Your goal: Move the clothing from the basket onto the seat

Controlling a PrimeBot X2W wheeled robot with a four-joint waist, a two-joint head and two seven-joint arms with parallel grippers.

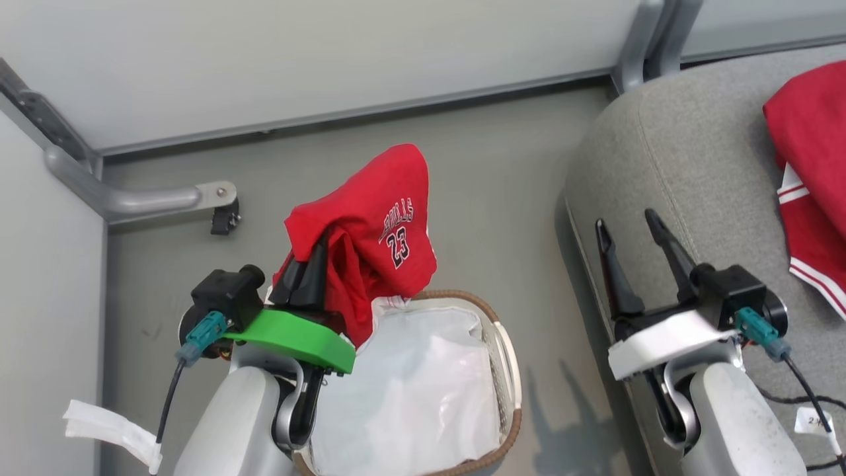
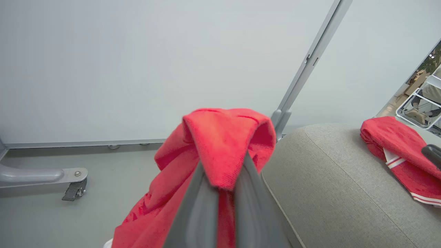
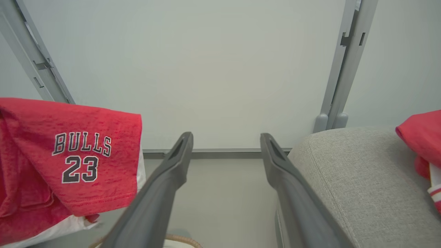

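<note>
My left tool (image 1: 316,251) was clenched on the red BULLS 23 jersey (image 1: 383,225), its fingers buried in the folds. The cloth draped over their tips and hung down toward the basket (image 1: 510,370) just below, where the white liner (image 1: 410,390) lay. My right tool (image 1: 626,221) stood released, fingers spread, gripping nothing, at the edge of the grey seat (image 1: 687,158). Beyond it to the right, the other red garment (image 1: 809,152), trimmed with white stripes, lay on that seat.
</note>
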